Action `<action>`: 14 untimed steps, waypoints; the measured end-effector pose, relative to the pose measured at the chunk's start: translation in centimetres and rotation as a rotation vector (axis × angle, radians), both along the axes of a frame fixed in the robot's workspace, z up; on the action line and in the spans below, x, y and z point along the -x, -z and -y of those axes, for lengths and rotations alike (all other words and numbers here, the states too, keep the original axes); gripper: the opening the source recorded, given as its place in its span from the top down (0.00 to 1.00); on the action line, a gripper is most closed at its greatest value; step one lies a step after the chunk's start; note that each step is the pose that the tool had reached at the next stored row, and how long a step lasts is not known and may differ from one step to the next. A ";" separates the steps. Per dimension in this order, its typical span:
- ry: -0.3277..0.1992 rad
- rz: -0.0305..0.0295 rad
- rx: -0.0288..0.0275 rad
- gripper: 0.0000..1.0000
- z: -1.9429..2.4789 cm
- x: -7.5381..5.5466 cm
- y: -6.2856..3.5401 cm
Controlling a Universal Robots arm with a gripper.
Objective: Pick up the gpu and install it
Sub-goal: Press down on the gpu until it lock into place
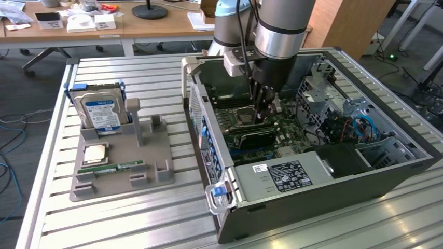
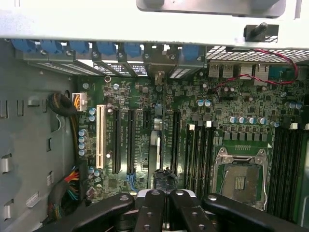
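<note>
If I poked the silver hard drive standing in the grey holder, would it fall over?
Probably not: the hard drive stands in a slot of the grey holder, which props its lower part. It looks like a stiff metal box, so likely heavy for its size.

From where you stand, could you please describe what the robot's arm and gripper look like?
The arm is a thick grey metallic tube with a black band and a pale blue joint cap, black cables running beside it. The gripper is black, built of slim jointed finger links with round pivot pins, on a silver-grey wrist mount.
</note>
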State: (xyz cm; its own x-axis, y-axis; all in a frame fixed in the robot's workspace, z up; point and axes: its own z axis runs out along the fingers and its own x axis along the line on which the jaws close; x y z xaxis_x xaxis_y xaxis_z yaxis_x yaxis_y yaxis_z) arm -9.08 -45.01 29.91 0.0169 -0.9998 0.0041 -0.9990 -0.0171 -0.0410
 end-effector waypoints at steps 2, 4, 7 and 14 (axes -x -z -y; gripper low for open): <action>0.000 0.0000 0.0001 0.89 0.02 0.0 0.01; 0.000 -0.0001 0.0001 0.89 0.03 0.0 0.17; 0.000 -0.0001 0.0003 0.89 0.03 0.0 0.31; 0.000 0.0000 0.0001 0.89 0.03 0.0 0.67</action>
State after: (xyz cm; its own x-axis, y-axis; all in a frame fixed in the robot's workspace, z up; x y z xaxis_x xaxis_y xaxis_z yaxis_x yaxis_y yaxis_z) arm -9.08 -45.04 29.25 0.0169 -0.9998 0.0042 -0.9990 -0.0170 -0.0410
